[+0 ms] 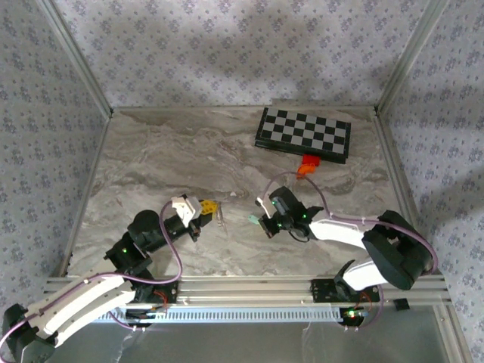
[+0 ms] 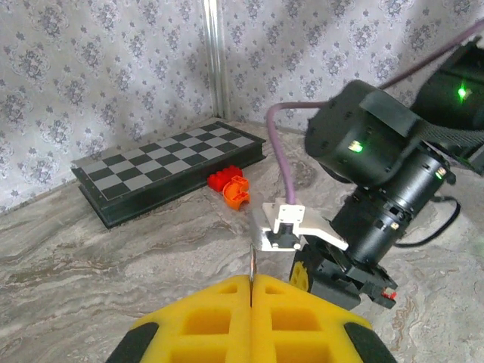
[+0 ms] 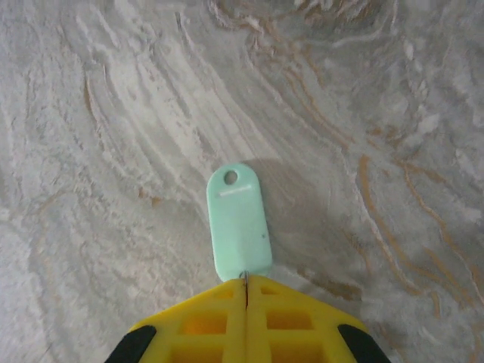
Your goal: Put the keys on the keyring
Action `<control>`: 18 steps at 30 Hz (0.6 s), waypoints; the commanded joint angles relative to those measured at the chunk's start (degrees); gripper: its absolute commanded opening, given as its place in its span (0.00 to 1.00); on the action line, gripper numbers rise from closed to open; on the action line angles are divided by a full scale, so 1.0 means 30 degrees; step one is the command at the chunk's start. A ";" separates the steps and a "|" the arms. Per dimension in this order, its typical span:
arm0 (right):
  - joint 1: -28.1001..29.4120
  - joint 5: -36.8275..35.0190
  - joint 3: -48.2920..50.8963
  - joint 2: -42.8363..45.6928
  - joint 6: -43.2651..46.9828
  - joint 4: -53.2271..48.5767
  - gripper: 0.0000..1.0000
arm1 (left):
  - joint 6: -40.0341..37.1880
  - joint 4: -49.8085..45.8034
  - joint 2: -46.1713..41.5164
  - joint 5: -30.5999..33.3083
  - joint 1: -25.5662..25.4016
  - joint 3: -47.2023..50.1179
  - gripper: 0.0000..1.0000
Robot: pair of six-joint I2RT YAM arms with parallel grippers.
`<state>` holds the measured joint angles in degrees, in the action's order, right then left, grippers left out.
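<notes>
Left fingers [image 2: 215,321] clamp the keyring [image 2: 252,266]; right fingers [image 3: 212,325] clamp the key [image 3: 239,223]

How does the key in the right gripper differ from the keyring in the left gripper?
Colour: the key is mint green, the keyring pale metal. Shape: the key is a flat rounded tag with a hole near its far end; the keyring shows as a thin sliver. Shared: each is pinched at one end, the key by the shut right gripper, the keyring by the shut left gripper.
</notes>
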<state>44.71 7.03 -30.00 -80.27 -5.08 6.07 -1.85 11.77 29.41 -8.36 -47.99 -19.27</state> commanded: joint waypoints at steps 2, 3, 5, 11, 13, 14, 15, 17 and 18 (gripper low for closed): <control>0.0881 -0.2202 0.2493 0.0943 0.0294 0.6594 0.00 | 0.0215 0.0988 0.0234 -0.0428 0.0124 -0.0651 0.00; 0.0909 -0.2219 0.2871 0.0946 0.0395 0.7171 0.00 | 0.0235 0.1053 0.0356 -0.0428 0.0124 -0.0691 0.00; 0.1012 -0.2276 0.3575 0.0882 0.0716 0.8264 0.00 | 0.0212 0.1086 0.0592 -0.0425 0.0135 -0.0737 0.00; 0.1151 -0.2130 0.4509 0.0019 0.0888 0.9870 0.00 | 0.0156 0.1109 0.0817 -0.0375 0.0145 -0.0844 0.00; 0.1272 -0.2141 0.4540 -0.0188 0.0873 0.9888 0.00 | 0.0152 0.1082 0.0803 -0.0326 0.0146 -0.0843 0.00; 0.1347 -0.2180 0.4485 -0.0188 0.0901 0.9731 0.02 | 0.0168 0.1030 0.0783 -0.0346 0.0153 -0.0843 0.00; 0.1387 -0.2141 0.4450 -0.0137 0.0903 0.9525 0.05 | 0.0176 0.1070 0.0773 -0.0324 0.0153 -0.0829 0.00; 0.1530 -0.2137 0.4133 0.0323 0.0932 0.8449 0.14 | 0.0175 0.1071 0.0766 -0.0323 0.0146 -0.0814 0.00; 0.1580 -0.2218 0.3965 0.0602 0.0932 0.7863 0.18 | 0.0149 0.1072 0.0746 -0.0330 0.0131 -0.0794 0.00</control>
<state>48.84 1.61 -17.08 -80.07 -3.36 31.68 -1.85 12.21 32.05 -8.36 -47.99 -19.27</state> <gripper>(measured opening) 0.166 0.052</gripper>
